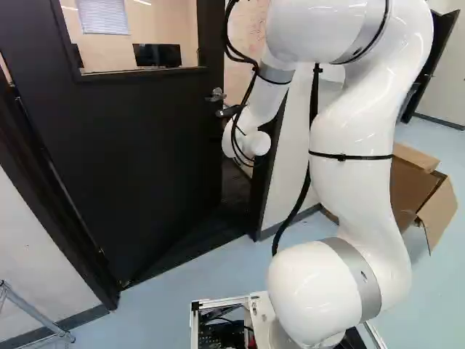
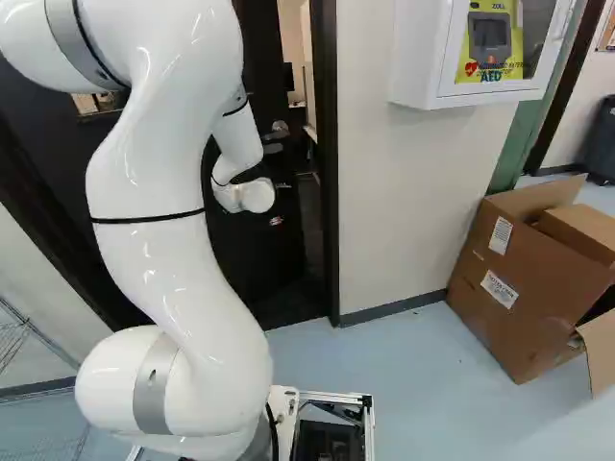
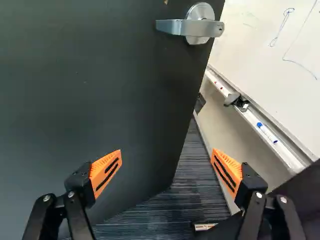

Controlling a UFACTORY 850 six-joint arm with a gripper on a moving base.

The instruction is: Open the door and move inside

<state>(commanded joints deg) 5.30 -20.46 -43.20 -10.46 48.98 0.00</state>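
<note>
Plainly, the door (image 1: 138,153) stands ajar, with dark carpet (image 3: 185,175) inside.

So the wall cabinet (image 2: 418,58) has a yellow sign (image 2: 517,53) with "AED" in big letters, red heart symbol just left of it in the right base view. "ZOLL" sits up top, above the grey device (image 2: 489,36). Small line over "AED" is too blurry for me. Cardboard box (image 2: 538,327) has two white labels (image 2: 499,290), print too tiny. Whiteboard (image 3: 260,45) scribbles: no readable words.
</note>
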